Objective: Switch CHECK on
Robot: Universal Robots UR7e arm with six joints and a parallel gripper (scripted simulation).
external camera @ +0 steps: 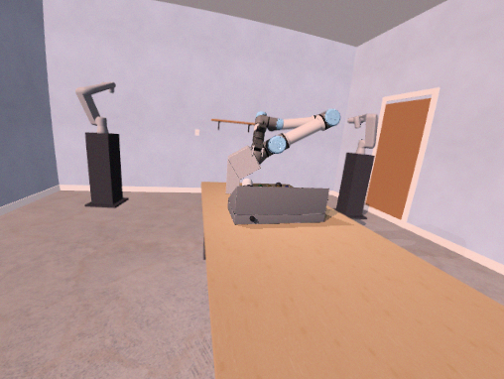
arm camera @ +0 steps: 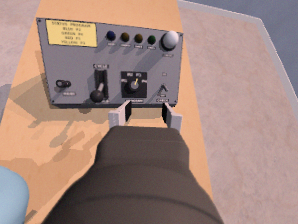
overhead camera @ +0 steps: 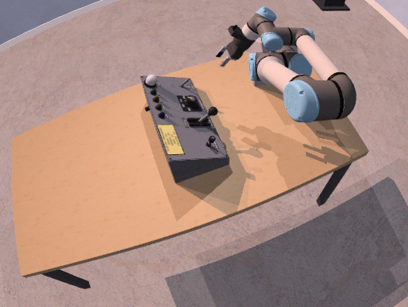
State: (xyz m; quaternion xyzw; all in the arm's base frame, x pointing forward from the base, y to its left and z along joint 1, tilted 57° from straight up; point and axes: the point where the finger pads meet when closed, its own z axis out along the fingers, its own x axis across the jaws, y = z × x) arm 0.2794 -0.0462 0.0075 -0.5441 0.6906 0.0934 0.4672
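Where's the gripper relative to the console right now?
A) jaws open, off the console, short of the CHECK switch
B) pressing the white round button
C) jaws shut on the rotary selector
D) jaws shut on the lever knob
A: in the wrist view the gripper hangs with its jaws wide apart and nothing between them, clear of the console, with the CHECK switch just ahead of its right finger.

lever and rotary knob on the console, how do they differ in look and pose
The lever is a long stick with a ball tip, riding in a tall narrow slot and resting at the slot's near end; the rotary knob is a short round dial on a square black plate. The lever leans out from the panel, while the knob sits low with a light pointer mark. Both are black and stand side by side on the grey console.
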